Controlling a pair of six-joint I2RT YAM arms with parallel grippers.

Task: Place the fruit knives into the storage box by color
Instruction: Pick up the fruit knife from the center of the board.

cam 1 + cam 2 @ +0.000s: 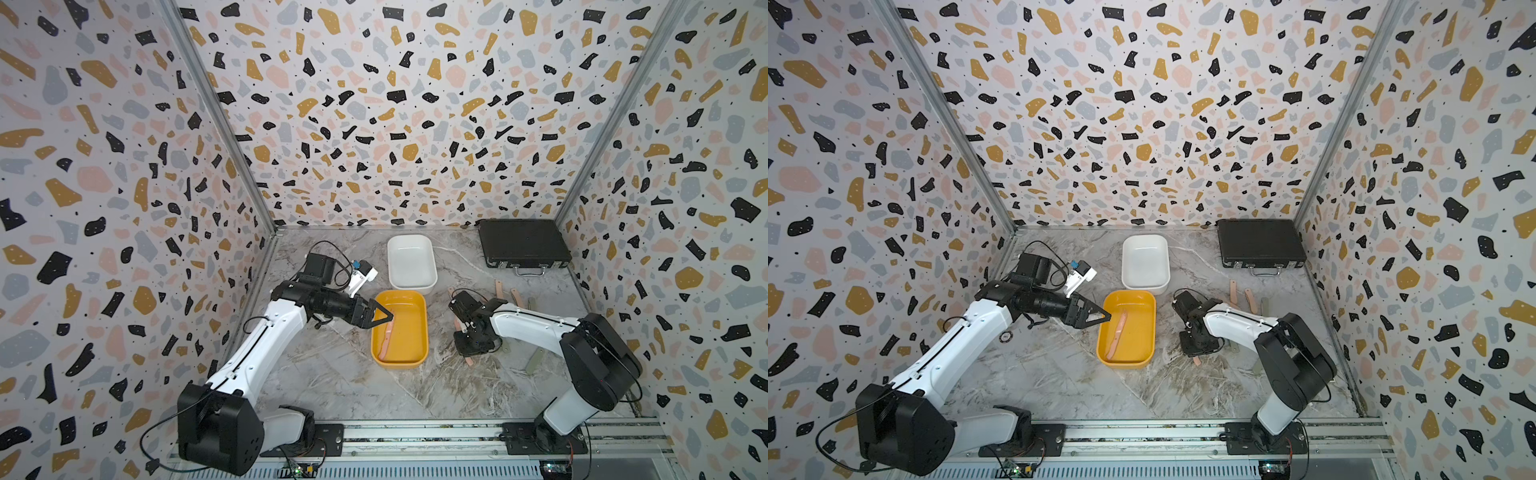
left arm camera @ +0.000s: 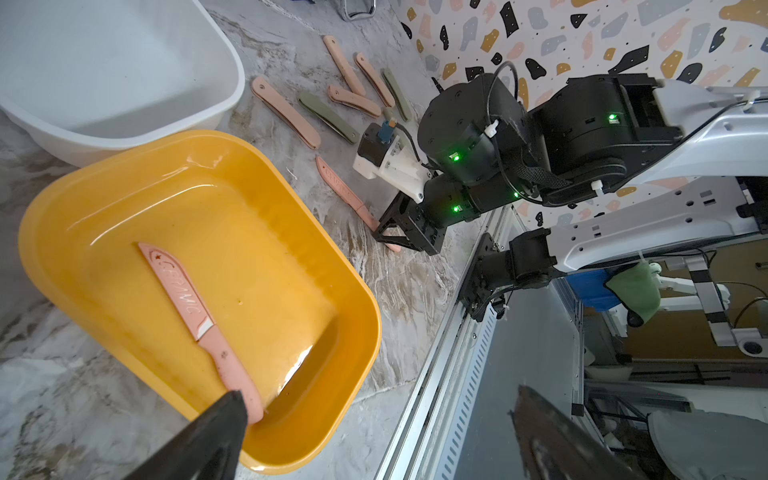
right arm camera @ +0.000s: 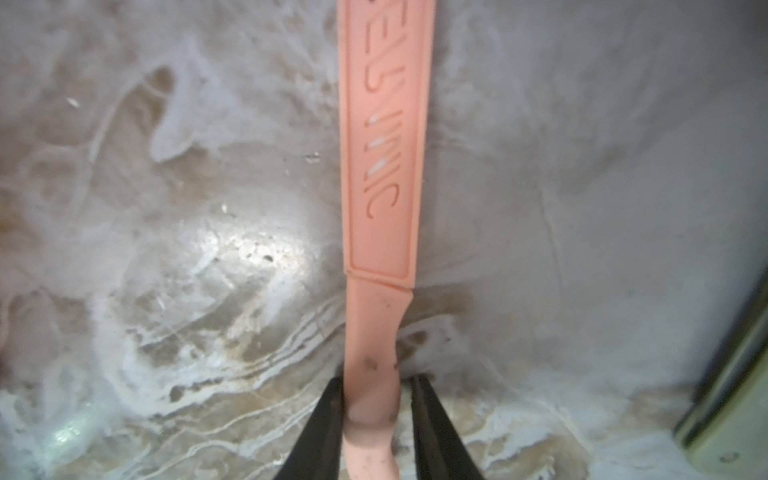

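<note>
Pink knife (image 3: 380, 208) within right end effector (image 3: 376, 379)

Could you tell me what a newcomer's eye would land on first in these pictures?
Probably the bright yellow storage box at the middle of the marble table, holding a single pink knife, with the open left gripper over its left edge. Next, the right gripper low over the table beside it, fingers either side of the handle of a second pink knife, and loose pink and green knives lying beyond.
</note>
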